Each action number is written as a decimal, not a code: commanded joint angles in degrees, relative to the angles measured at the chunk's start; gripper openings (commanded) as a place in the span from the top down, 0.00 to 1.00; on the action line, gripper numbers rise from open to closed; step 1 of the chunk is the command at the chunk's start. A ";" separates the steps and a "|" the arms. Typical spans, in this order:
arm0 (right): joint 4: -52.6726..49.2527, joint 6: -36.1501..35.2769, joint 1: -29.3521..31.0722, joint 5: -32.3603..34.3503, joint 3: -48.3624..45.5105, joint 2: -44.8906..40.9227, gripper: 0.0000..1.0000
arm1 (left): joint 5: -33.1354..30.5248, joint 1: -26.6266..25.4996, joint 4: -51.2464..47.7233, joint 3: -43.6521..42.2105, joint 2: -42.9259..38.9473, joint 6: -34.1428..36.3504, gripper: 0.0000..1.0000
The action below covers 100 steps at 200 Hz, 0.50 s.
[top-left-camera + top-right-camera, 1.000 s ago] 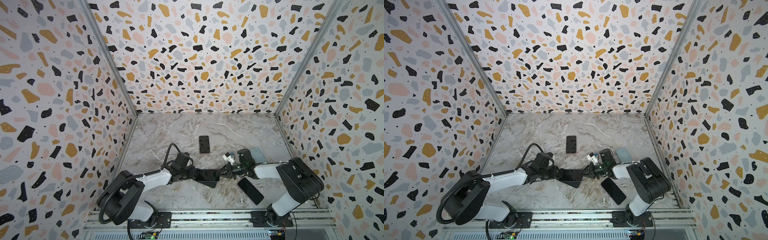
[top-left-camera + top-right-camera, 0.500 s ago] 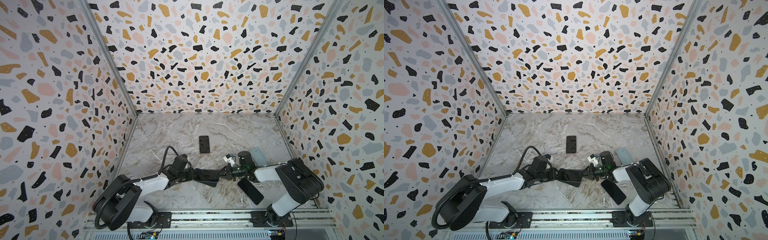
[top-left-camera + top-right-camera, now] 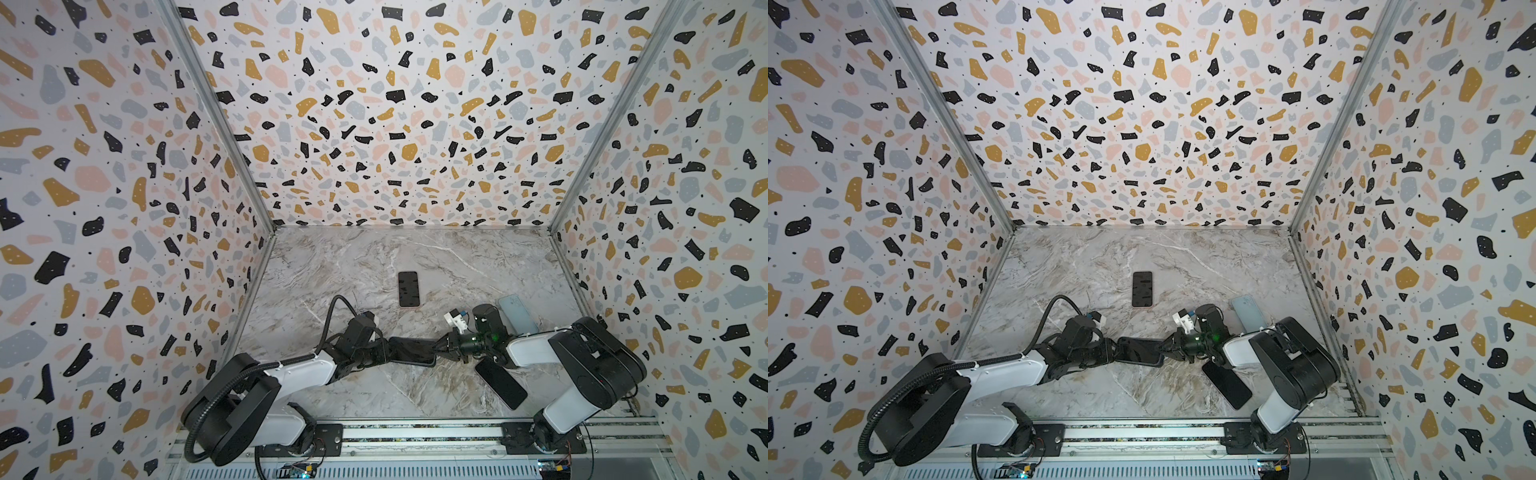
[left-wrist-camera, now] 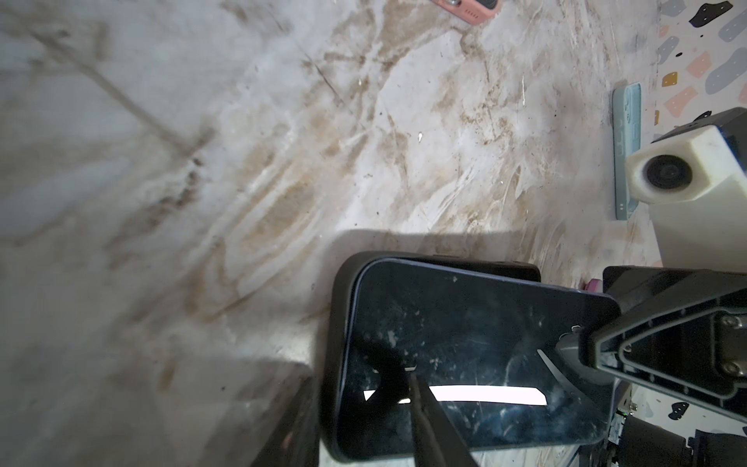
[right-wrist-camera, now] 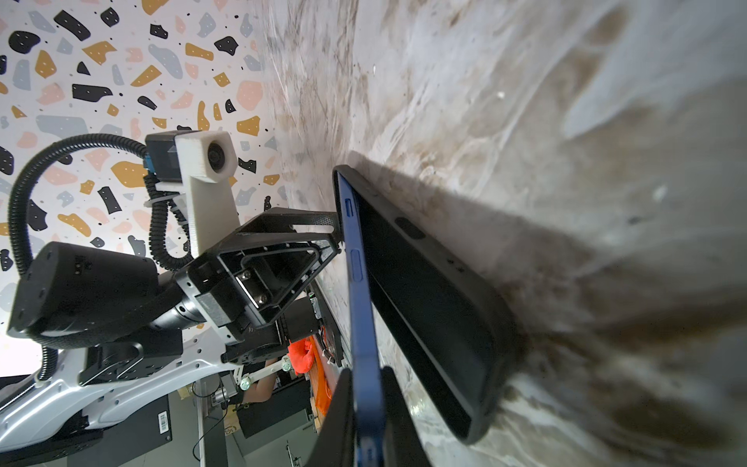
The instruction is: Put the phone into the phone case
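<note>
Mid-insertion, roughly halfway by my read. My right gripper (image 5: 366,390) is pinched tight on the phone (image 5: 361,299), on its blue side edge at the end nearest my right arm. The phone sits at an angle to the case (image 5: 438,323). Its far end is tucked into the case and the held end is raised clear, with a wedge gap between the two. The case lies on the table (image 3: 353,257), front centre, between both arms in both top views.

My left gripper (image 3: 384,354) is at the opposite end, jaws narrow. The left wrist view shows one finger (image 4: 428,408) lying over the phone's glass and the other blurred just outside the case's end. Real clamp or just resting there, I cannot tell.

Done: phone picked up, lined up, one end seated. Left: lower the raised end, press the corners in, let go.

Risk as I judge it: the case slides, or the tucked end pops out when I push down.

Also on the table, untouched: dark phone (image 3: 408,289) further back, and a light blue case (image 3: 517,313) and another dark phone (image 3: 500,382) by the right arm.
</note>
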 commanded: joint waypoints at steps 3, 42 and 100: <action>-11.47 -3.36 1.34 2.55 0.06 3.19 1.00 | 2.03 -1.13 -0.82 -0.07 -0.37 1.05 0.64; -15.20 -7.22 0.42 2.93 1.32 4.00 1.00 | 0.11 -0.27 -4.77 2.97 0.19 4.03 0.62; -15.68 -7.71 0.46 3.11 3.10 5.63 1.00 | 0.18 1.00 -4.77 6.65 5.19 5.66 0.61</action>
